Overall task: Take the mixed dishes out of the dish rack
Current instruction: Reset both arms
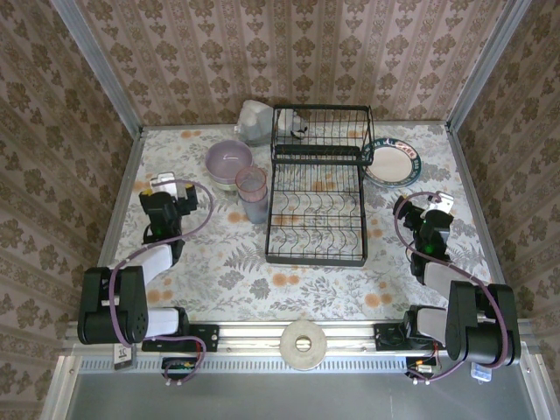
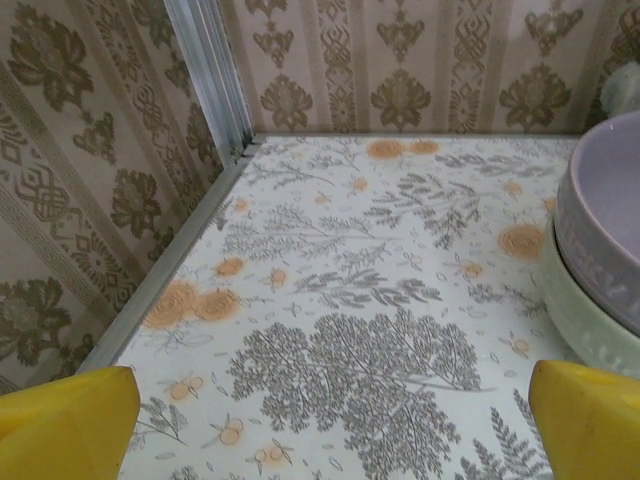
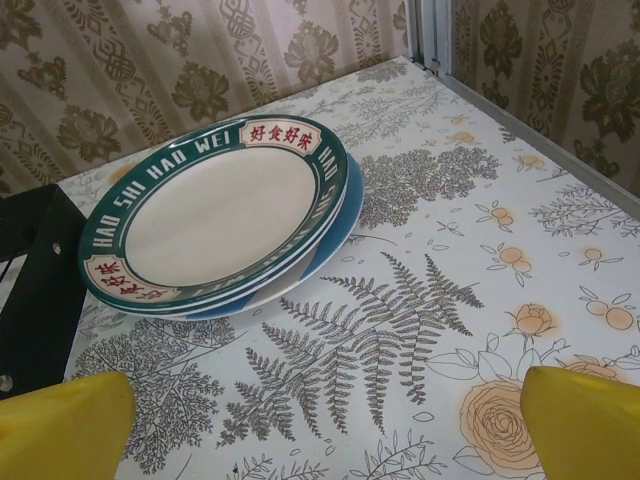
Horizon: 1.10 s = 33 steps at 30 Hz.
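The black wire dish rack [image 1: 317,188] stands mid-table, its lower slotted rows bare. Left of it a lavender bowl [image 1: 229,160] sits nested in a pale green bowl [image 2: 585,325], with a pink tumbler [image 1: 252,182] stacked on a grey-blue one beside them. Right of the rack lies a white plate with a dark green lettered rim [image 3: 215,215] on top of a blue-and-white plate [image 3: 345,215]. My left gripper [image 1: 166,185] hovers open just left of the bowls, its yellow fingertips [image 2: 60,425] wide apart. My right gripper [image 1: 434,205] is open in front of the plates, nothing between its fingertips [image 3: 590,425].
A grey-white lumpy object [image 1: 255,121] stands at the back, left of the rack's upper tier. A white ring [image 1: 303,343] rests on the front rail. Patterned walls with metal corner posts [image 2: 215,75] close in the table on three sides. The rack's corner [image 3: 30,290] is left of the plates.
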Tool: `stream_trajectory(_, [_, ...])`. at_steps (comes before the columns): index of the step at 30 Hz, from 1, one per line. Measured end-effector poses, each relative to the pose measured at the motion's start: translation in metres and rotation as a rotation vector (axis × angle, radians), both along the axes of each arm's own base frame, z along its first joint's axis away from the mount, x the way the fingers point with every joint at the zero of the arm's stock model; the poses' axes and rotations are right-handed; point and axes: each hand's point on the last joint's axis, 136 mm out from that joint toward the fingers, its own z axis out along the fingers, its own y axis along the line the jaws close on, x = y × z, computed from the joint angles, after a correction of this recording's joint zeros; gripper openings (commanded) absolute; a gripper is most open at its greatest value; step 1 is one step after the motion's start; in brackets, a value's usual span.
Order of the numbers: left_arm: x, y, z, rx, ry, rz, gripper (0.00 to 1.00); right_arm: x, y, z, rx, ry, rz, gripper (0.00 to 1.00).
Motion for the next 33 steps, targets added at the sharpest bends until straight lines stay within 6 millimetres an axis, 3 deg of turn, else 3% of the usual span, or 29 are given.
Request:
stream_trajectory(4, [-0.005, -0.002, -0.013, 0.000, 0.004, -0.010, 1.00, 0.000, 0.000, 0.001, -0.007, 0.001, 0.003, 1.00])
stream_trajectory(12, [-0.010, -0.018, -0.080, 0.069, 0.117, -0.042, 1.00, -0.004, -0.004, 0.009, -0.032, -0.011, -0.025, 1.00])
stream_trajectory(17, [-0.002, -0.016, -0.068, 0.076, 0.075, -0.034, 1.00, -0.004, -0.002, 0.011, -0.045, -0.012, -0.019, 1.00])
stream_trajectory(22, [0.000, -0.012, -0.065, 0.075, 0.066, -0.025, 1.00, 0.005, 0.007, -0.003, -0.053, 0.040, 0.027, 1.00])
stream_trajectory(29, [0.000, -0.012, -0.065, 0.074, 0.066, -0.025, 1.00, 0.036, 0.056, -0.017, -0.130, 0.070, 0.211, 1.00])
stream_trajectory(33, [0.000, -0.012, -0.065, 0.075, 0.066, -0.025, 1.00, 0.044, 0.078, -0.038, -0.188, 0.108, 0.289, 1.00])
